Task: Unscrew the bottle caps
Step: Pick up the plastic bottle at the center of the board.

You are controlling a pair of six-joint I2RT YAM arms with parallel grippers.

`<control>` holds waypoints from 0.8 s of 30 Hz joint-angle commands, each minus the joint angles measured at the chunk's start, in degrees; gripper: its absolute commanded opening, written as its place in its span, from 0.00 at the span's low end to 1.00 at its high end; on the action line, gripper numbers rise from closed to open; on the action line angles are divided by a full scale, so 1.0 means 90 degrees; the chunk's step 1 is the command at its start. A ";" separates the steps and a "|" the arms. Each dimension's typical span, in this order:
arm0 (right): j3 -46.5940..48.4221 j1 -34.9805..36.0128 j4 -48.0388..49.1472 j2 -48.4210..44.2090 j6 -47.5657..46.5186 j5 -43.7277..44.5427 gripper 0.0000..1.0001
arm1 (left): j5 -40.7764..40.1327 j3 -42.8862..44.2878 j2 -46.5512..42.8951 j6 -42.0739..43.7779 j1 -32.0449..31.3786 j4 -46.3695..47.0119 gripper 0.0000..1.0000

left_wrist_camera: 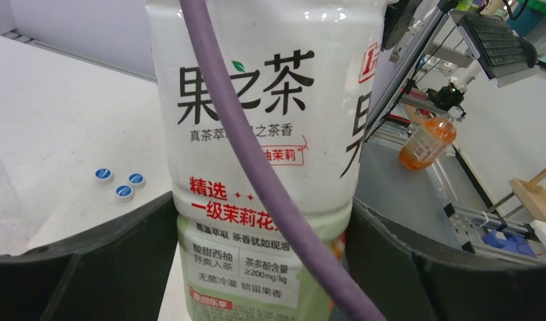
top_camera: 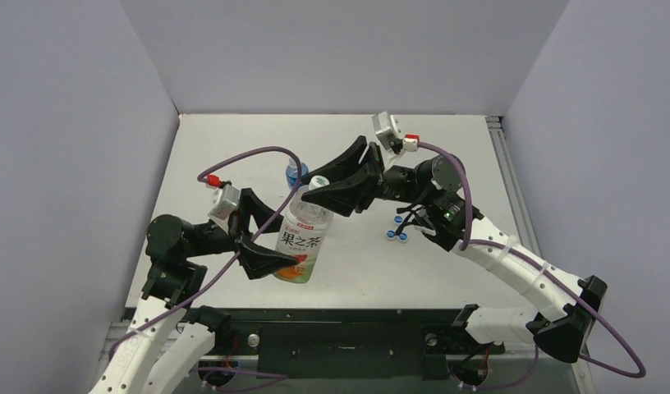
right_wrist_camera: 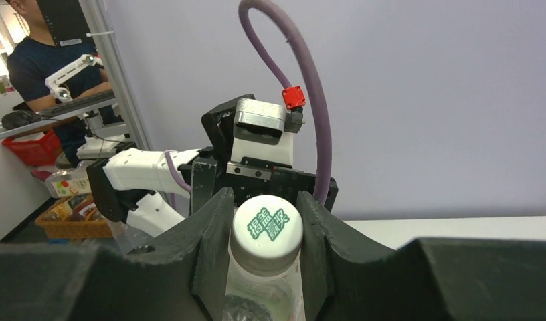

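My left gripper (top_camera: 292,238) is open around the lower body of the wide bottle (top_camera: 304,238) with the orange-and-green label, which is tilted above the table. The bottle fills the left wrist view (left_wrist_camera: 257,120), between both dark fingers (left_wrist_camera: 76,267). My right gripper (top_camera: 317,185) is shut on the bottle's white cap (right_wrist_camera: 267,224), with one finger pressed on each side of it. Three blue caps (top_camera: 397,235) lie loose on the table under the right arm, and also show in the left wrist view (left_wrist_camera: 120,184). The blue-labelled bottle (top_camera: 295,173) stands just behind. The two plain bottles are not clearly visible.
The left arm's purple cable (left_wrist_camera: 270,187) crosses in front of the wide bottle. Grey walls (top_camera: 85,123) enclose the table on the left, back and right. A black rail (top_camera: 340,328) runs along the near edge between the arm bases.
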 commanded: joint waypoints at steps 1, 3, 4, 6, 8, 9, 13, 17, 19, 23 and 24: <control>-0.0144 0.0086 0.0707 -0.0076 -0.0839 0.0763 0.00 | -0.0034 0.0254 -0.0057 -0.0741 -0.0088 0.0727 0.82; -0.0169 0.0093 0.0689 -0.0068 -0.0903 0.0788 0.00 | -0.0018 0.0272 -0.0079 -0.0788 -0.0116 0.0759 0.81; -0.0176 0.0095 0.0691 -0.0064 -0.0920 0.0799 0.00 | 0.0011 0.0274 -0.0074 -0.0761 -0.0125 0.0753 0.78; -0.0188 0.0102 0.0681 -0.0070 -0.0987 0.0926 0.00 | 0.0035 0.0256 -0.0070 -0.0734 -0.0132 0.0728 0.71; -0.0229 0.0136 0.0713 -0.0100 -0.1090 0.1099 0.00 | 0.0013 0.0233 -0.0092 -0.0760 -0.0140 0.0728 0.69; -0.0258 0.0203 0.0736 -0.0111 -0.1207 0.1189 0.00 | -0.0016 0.0229 -0.0126 -0.0787 -0.0147 0.0726 0.76; -0.0364 0.0485 0.1020 -0.0087 -0.1444 0.1716 0.00 | -0.0186 0.0203 -0.0174 -0.0938 -0.0180 0.0717 0.95; -0.0375 0.0700 0.1366 0.0085 -0.1435 0.1980 0.00 | -0.0218 0.0200 -0.0191 -0.1034 -0.0201 0.0768 0.97; -0.0376 0.0740 0.1430 0.0113 -0.1448 0.2070 0.00 | -0.0191 0.0199 -0.0207 -0.1021 -0.0201 0.0752 0.97; -0.0518 0.0745 0.1597 -0.0012 -0.1501 0.2256 0.00 | -0.0030 0.0116 -0.0252 -0.0746 -0.0200 0.0671 0.82; -0.0532 0.0749 0.1658 -0.0032 -0.1486 0.2271 0.00 | -0.0018 0.0102 -0.0261 -0.0682 -0.0196 0.0654 0.76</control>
